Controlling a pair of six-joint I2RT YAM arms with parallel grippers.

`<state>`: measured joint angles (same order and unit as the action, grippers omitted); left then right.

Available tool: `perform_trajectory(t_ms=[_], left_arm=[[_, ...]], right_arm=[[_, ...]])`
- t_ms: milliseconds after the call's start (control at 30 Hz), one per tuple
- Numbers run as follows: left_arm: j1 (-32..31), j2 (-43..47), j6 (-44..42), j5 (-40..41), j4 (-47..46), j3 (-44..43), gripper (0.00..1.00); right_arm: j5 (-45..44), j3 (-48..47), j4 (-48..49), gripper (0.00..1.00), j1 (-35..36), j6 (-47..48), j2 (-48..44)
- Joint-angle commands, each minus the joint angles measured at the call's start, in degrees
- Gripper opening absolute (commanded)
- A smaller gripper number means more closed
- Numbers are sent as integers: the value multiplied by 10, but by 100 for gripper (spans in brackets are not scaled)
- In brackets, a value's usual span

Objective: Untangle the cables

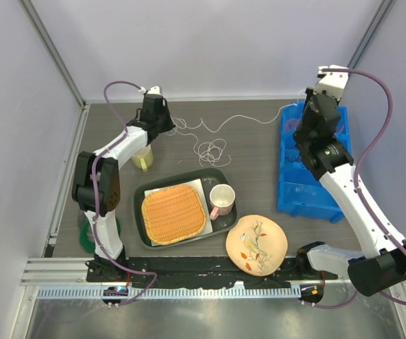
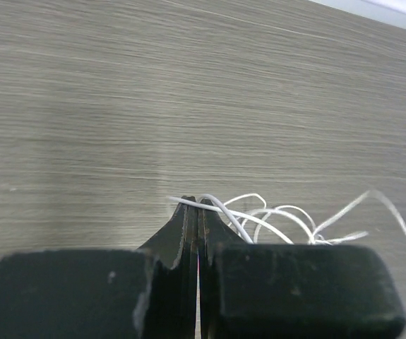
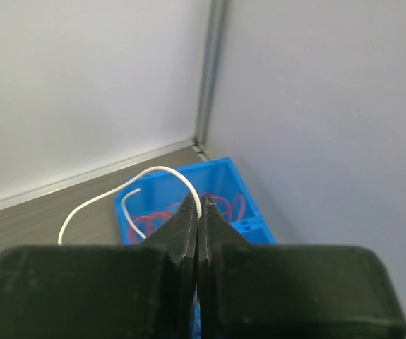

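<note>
Left tool (image 2: 197,206) and right tool (image 3: 198,205) each pinch the white cable (image 3: 162,168), jaws closed.

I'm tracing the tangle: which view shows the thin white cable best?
Top external: the thin white cable shows nearly whole, looping across the grey table. Left wrist shows only loops beside shut jaws; right wrist only one arc over the blue plastic bin.

- White cable (image 1: 213,150).
- Grey table (image 1: 259,162), fine wood grain.
- Blue bin (image 1: 308,198) holding red cables (image 3: 150,217).
- Orange woven mat (image 1: 173,213).
- Dark tray (image 1: 213,175).
- Pink mug (image 1: 222,200).
- Cream plate (image 1: 257,245), painted bird and leaves.
</note>
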<state>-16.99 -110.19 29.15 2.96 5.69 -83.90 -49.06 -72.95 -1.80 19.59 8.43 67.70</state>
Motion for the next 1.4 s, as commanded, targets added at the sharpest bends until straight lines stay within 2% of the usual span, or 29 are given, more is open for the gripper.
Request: perform_trajectory(t_ms=[0,100,167,333,533,600,633,700,800,833,867,900,933,967,1100,1200,1367], left_arm=[[4,-2,-21,115,79,-52,0],[4,-15,-18,133,109,-74,0],[5,-27,-16,143,122,-92,0],[16,-49,8,176,166,-121,0],[38,-57,34,185,196,-132,0],[41,-56,33,182,196,-133,0],[41,-53,29,168,191,-130,0],[42,-43,22,131,163,-120,0],[40,-28,-2,24,111,-91,18],[39,-18,-6,-23,101,-79,46],[39,-13,-15,-48,87,-74,62],[38,-6,-15,-61,81,-70,73],[38,6,-18,-77,78,-64,95],[36,12,-21,-104,74,-61,100],[28,43,-27,-160,63,-51,100],[14,69,-31,-176,63,-43,100],[-8,138,-29,-179,34,39,100]], right_arm=[[-103,-1,31,1,-32,40,-56],[-160,16,53,1,-43,89,-94],[-186,32,107,1,-46,114,-114],[-207,66,147,1,-47,151,-165],[-222,77,174,1,-47,178,-171],[-216,76,180,1,-46,170,-164],[-180,75,170,1,-46,155,-161],[-123,53,98,1,-46,94,-136],[28,17,22,1,-45,25,-84],[58,10,0,1,-45,13,-73],[112,-3,-19,1,-45,0,-65],[130,-5,-24,1,-45,-16,-52],[140,-6,-25,1,-46,-23,-50],[146,-6,-23,1,-45,-30,-49],[142,-7,-15,1,-45,-46,-62],[152,-26,-14,1,-45,-71,-81],[200,-62,-6,1,-45,-114,-114]])
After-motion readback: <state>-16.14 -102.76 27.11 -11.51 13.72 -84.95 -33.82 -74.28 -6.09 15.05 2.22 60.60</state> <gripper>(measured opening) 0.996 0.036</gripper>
